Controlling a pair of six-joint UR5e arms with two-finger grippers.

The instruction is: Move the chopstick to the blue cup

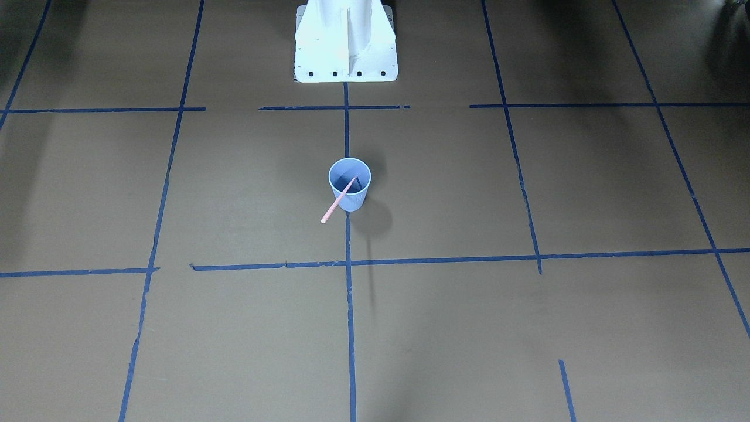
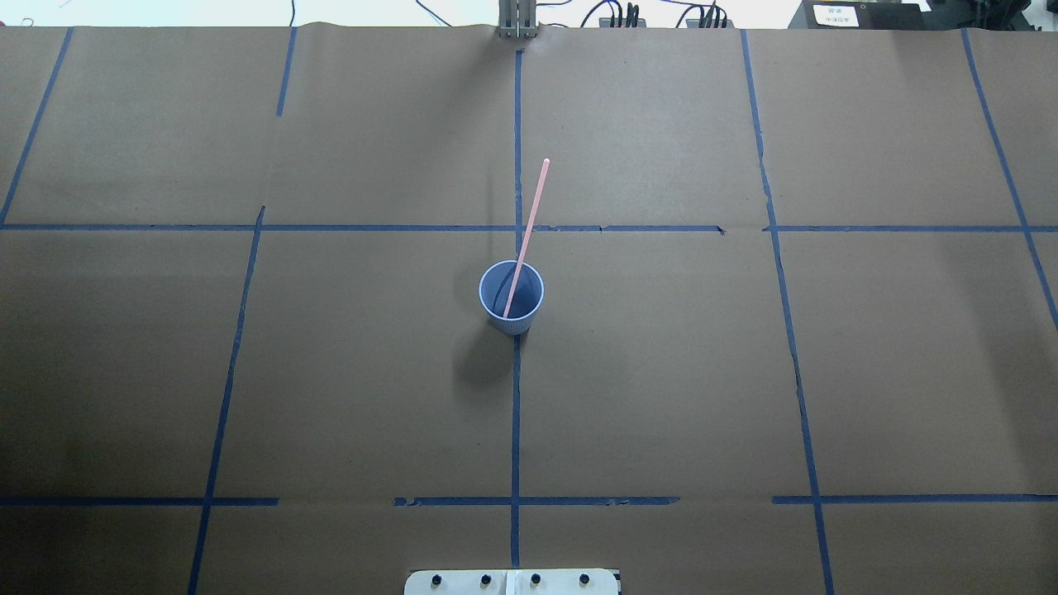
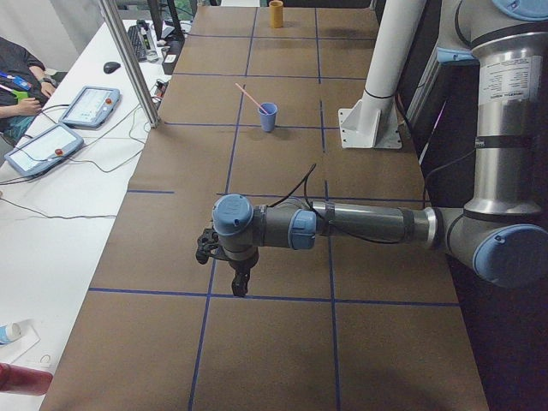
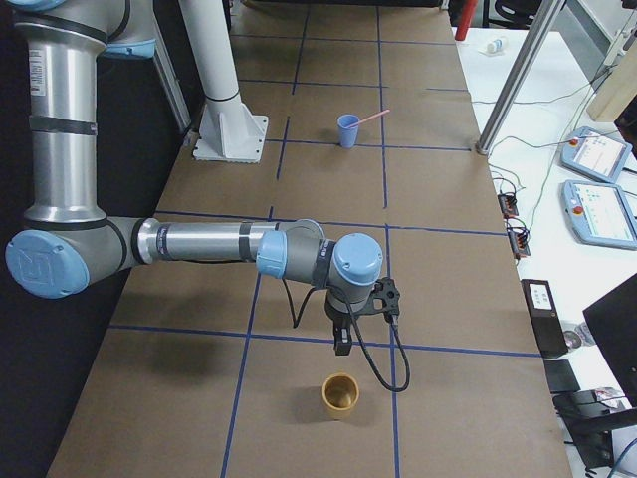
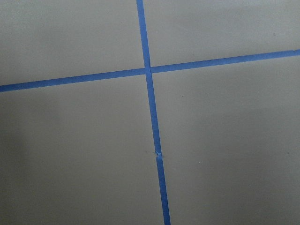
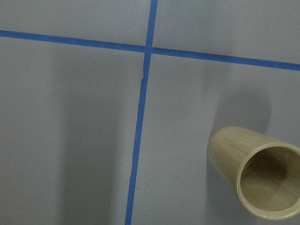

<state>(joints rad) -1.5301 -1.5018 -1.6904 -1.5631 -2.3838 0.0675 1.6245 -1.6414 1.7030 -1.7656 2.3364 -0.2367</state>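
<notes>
The blue cup (image 1: 355, 198) stands upright at the middle of the table on a blue tape line. It also shows in the overhead view (image 2: 530, 294) and both side views (image 3: 268, 116) (image 4: 347, 130). The pink chopstick (image 1: 335, 205) (image 2: 530, 223) stands inside it, leaning on the rim with its upper end pointing away from the robot's base. My left gripper (image 3: 240, 281) hangs high over the table far from the cup. My right gripper (image 4: 341, 345) hangs at the other end. I cannot tell whether either is open or shut. Neither wrist view shows fingers.
A bamboo cup (image 4: 339, 394) (image 6: 258, 179) stands just beyond my right gripper, also far off in the left side view (image 3: 276, 13). The robot's white base (image 1: 345, 41) stands behind the blue cup. Tablets and cables lie on the side bench (image 3: 60, 137).
</notes>
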